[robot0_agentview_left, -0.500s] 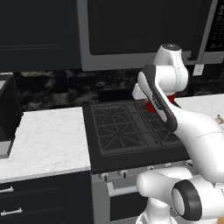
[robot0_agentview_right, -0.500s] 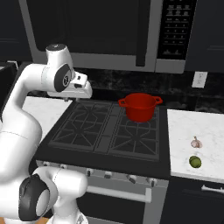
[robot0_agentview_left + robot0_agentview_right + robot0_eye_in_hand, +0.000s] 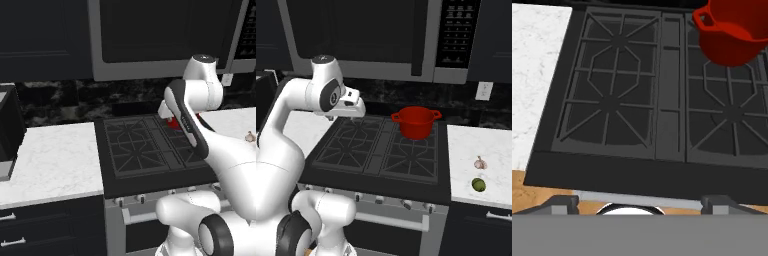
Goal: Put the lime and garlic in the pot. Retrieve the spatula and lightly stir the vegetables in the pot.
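Right base view: the red pot [image 3: 415, 122] stands on the rear right burner of the stove [image 3: 376, 150]; the garlic [image 3: 480, 163] and lime [image 3: 478, 185] lie on the white counter [image 3: 476, 150] to its right, apart from each other. My gripper [image 3: 639, 200] hangs above the left burners, jaws spread wide and apparently empty, though its tips barely show.

Kitchen interior. A black gas stove [image 3: 376, 150] with cast grates sits between white marble countertops [image 3: 47, 160], over dark lower cabinets [image 3: 45, 227] with pale bar handles. Above hangs a dark microwave [image 3: 453, 40] with a keypad, flanked by dark upper cabinets [image 3: 42, 37]. The backsplash [image 3: 65, 102] is black veined stone, bearing a white wall outlet [image 3: 483, 91]. Wood flooring [image 3: 522, 192] shows below the stove front.
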